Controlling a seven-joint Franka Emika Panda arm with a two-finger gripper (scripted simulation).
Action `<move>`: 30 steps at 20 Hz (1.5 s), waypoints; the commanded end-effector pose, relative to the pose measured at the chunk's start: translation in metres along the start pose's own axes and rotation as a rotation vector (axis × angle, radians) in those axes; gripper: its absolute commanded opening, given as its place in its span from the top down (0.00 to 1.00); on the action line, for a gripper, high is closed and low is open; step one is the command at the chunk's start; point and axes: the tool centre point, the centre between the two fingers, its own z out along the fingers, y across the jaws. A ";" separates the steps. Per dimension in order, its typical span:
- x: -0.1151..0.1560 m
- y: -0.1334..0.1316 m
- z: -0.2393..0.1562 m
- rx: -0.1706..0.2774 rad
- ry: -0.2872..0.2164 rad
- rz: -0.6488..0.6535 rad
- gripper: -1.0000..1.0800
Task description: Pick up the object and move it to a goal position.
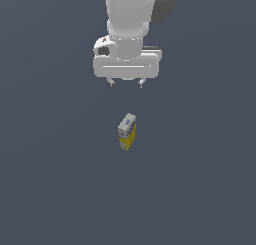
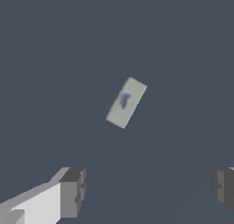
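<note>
A: Hovering gripper (image 1: 126, 84) above box (image 1: 127, 131), well apart, jaws spread wide, holding nothing — staged for descent, probably.
B: Standing upright on floor (image 1: 50, 189), centre of scene, turned askew; likely needs wrist rotation first.

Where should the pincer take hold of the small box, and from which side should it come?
Probably from above: the box stands upright, apart from the open pincer. Close on its two long faces, across the narrow width, after turning to match its slanted top.
</note>
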 end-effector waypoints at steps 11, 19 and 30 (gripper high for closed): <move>-0.011 0.016 0.009 -0.001 -0.040 -0.003 0.04; -0.007 0.014 0.012 -0.001 -0.038 0.014 0.04; 0.014 0.009 0.040 -0.001 -0.030 0.153 0.04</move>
